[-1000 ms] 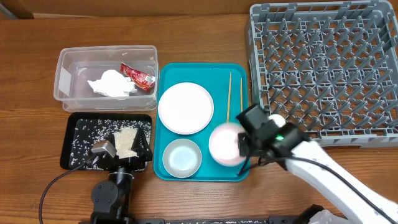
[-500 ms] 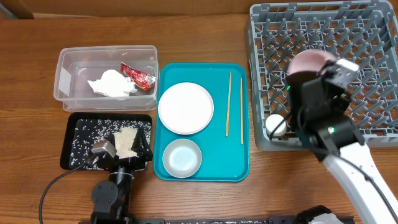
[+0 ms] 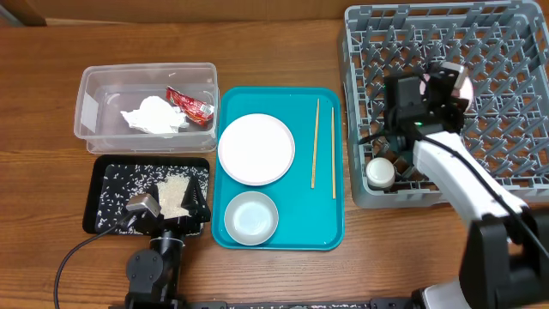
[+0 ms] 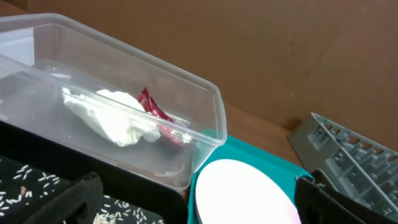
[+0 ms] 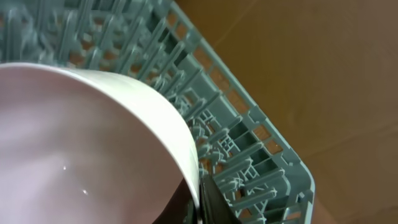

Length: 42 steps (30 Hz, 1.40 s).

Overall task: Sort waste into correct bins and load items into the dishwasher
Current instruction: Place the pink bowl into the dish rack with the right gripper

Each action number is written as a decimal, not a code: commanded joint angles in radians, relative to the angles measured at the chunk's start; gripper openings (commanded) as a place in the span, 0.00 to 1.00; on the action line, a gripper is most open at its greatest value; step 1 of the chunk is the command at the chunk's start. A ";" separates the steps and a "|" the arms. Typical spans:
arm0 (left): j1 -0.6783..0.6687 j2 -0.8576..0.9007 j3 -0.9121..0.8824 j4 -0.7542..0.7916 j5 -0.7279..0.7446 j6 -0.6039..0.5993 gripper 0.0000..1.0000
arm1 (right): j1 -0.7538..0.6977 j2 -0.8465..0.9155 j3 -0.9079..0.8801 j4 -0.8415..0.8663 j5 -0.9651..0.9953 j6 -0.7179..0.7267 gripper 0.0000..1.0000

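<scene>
While gripping pink bowl (image 5: 81, 137), right tool (image 3: 439, 86) hangs over dish rack (image 3: 506, 129).

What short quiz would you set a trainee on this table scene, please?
1. True or false: the right gripper holds the pale-pink bowl over the dish rack.
2. What is scattered in the black tray?
3. The red wrapper lies in: A) the clear tub; B) the black tray; C) the dish rack.
Key: 1 true; 2 rice grains; 3 A.
</scene>
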 commanded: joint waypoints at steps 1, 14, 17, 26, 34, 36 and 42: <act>0.011 -0.011 -0.005 0.003 0.009 -0.011 1.00 | 0.053 0.049 0.011 -0.008 0.024 -0.055 0.04; 0.011 -0.011 -0.005 0.003 0.009 -0.010 1.00 | 0.208 0.054 0.011 -0.099 0.056 -0.055 0.13; 0.011 -0.011 -0.005 0.003 0.009 -0.011 1.00 | 0.208 0.054 0.014 -0.082 0.170 -0.055 0.04; 0.011 -0.011 -0.005 0.003 0.009 -0.011 1.00 | 0.154 0.048 0.015 -0.003 0.212 -0.096 0.04; 0.011 -0.011 -0.005 0.003 0.009 -0.011 1.00 | 0.008 0.048 0.015 0.037 0.169 -0.102 0.04; 0.011 -0.011 -0.005 0.003 0.009 -0.011 1.00 | -0.026 0.048 0.015 0.045 0.163 -0.105 0.04; 0.011 -0.011 -0.005 0.003 0.009 -0.011 1.00 | -0.035 0.049 0.013 0.000 -0.011 -0.106 0.04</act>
